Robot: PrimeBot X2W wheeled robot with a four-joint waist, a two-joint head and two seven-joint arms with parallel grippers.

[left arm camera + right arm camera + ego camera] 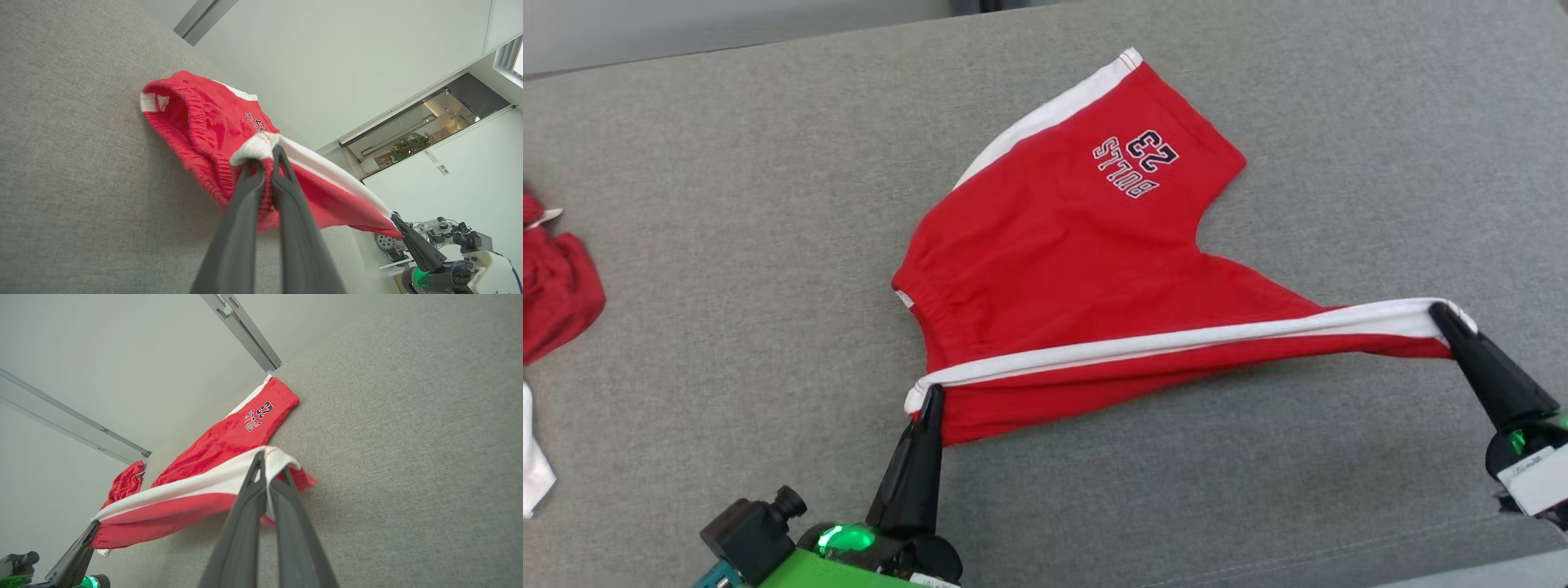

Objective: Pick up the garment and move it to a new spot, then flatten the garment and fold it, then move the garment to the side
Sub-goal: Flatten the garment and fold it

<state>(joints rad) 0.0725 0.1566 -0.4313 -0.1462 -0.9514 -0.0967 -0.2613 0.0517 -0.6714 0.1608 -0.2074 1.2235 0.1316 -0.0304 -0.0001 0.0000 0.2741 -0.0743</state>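
Surface: a plain grey woven fabric top (pixel 727 245), wide and flat, reaching almost every edge of the head view.
Far edge: it runs along the top of the head view. The pale strip (pixel 686 33) beyond it may be floor or wall; too little shows to say.
Garment: red shorts (pixel 1078 261), lying from the middle toward the right of the surface. One leg lies flat toward the far side and bears an upside-down "BULLS 23" print (pixel 1135 163).
Near edge: lifted off the surface, with the white side stripe (pixel 1176 341) pulled taut between the two grippers.
Left gripper (pixel 934 392): clenched on the waistband end of the stripe, on the near side.
Right gripper (pixel 1439 310): clenched on the leg-hem end of the stripe, far to the right.
Waistband (pixel 196 122): gathered elastic, mouth gaping open in the left wrist view.
Other cloth: a crumpled red cloth (pixel 556 286) at the left edge, with a white cloth (pixel 535 465) just nearer than it. Both are well apart from the shorts.
Room: pale plain walls (pixel 327 61). A grey rail (pixel 245 330) crosses them in the right wrist view.
Opening: a glazed gap (pixel 449 106) in the wall in the left wrist view, with a green plant (pixel 410 145) behind it.
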